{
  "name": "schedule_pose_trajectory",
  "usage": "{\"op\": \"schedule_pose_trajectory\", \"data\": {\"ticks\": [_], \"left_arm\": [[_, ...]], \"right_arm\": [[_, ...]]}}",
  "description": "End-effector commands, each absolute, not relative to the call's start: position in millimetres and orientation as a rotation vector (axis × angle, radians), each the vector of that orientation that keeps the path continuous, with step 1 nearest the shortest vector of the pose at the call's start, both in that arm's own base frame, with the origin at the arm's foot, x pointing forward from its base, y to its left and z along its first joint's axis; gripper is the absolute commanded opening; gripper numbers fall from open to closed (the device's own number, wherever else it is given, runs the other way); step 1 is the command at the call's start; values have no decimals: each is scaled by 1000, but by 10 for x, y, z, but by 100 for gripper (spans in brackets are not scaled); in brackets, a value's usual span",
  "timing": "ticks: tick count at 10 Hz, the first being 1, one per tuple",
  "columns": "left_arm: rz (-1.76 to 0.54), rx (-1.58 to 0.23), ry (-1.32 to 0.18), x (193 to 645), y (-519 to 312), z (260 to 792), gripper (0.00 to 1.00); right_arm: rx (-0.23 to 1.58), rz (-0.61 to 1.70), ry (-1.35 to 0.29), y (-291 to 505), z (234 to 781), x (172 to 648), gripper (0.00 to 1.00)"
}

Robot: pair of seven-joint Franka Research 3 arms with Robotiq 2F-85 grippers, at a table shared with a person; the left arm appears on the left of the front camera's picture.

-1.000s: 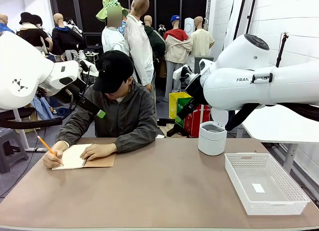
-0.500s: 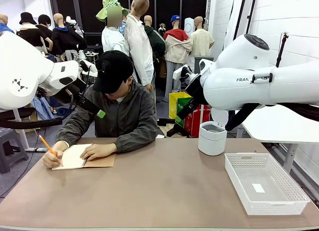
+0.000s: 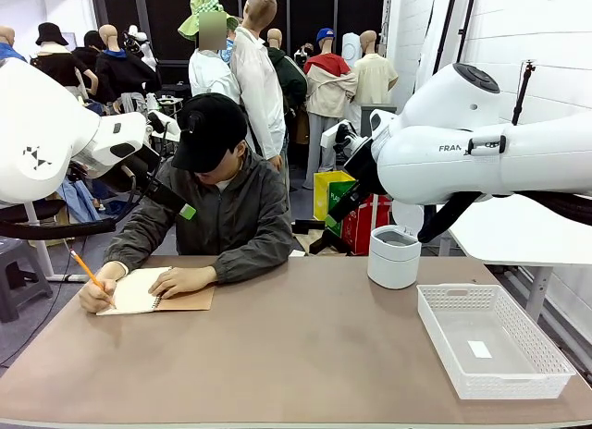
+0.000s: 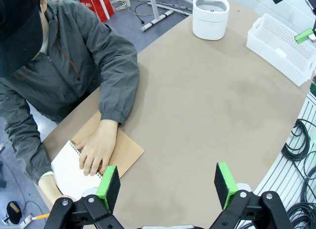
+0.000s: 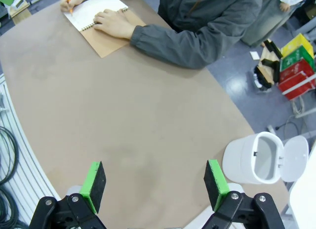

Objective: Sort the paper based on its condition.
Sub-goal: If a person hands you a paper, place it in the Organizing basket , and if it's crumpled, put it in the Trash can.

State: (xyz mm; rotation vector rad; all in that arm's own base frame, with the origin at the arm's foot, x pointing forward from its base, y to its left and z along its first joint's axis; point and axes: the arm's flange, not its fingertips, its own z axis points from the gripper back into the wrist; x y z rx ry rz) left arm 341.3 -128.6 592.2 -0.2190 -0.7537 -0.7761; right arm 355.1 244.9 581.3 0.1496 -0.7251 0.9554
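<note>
Moved: almost nothing; pencil (image 3: pixel 91 277) tip shifted a touch over the page, arms as before.
Front: notebook (image 3: pixel 190 300) at far left edge of table (image 3: pixel 305 355); open white page (image 3: pixel 134 295) under person's flat hand (image 3: pixel 185 281); small slip (image 3: pixel 479 349) in basket (image 3: pixel 444 298) by right edge.
Left wrist: left gripper (image 4: pixel 168 182) spread wide, holding nothing, above table.
Right wrist: right gripper (image 5: pixel 154 182) spread wide, holding nothing; bin (image 5: pixel 242 162) with lid flipped open.

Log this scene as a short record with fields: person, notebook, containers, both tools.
person: seated at the far side; writing hand holds a pencil, other hand rests flat on the notebook
notebook: open, on the table's far left
bin: white, lid open, far right
basket: white, near right, one small slip inside
left tool: open, above the table, holds nothing
right tool: open, above the table, holds nothing
</note>
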Motion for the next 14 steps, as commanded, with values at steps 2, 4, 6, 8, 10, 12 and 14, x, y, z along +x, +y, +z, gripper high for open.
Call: {"op": "schedule_pose_trajectory", "data": {"ticks": [2,4,6,8,10,12,14], "left_arm": [[-775,-224,-750,3424,-1272,5936,100],[-775,-224,-750,3424,-1272,5936,100],[-775,-224,-750,3424,-1272,5936,100],[-775,-224,-750,3424,-1272,5936,100],[-775,-224,-750,3424,-1272,5936,100],[-775,-224,-750,3424,-1272,5936,100],[-775,-224,-750,3424,-1272,5936,100]], "right_arm": [[138,952,-721,2453,5822,3553,100],[138,952,-721,2453,5822,3553,100],[138,952,-721,2453,5822,3553,100],[138,952,-721,2453,5822,3553,100],[138,952,-721,2453,5822,3553,100],[138,952,-721,2453,5822,3553,100],[138,952,-721,2453,5822,3553,100]]}}
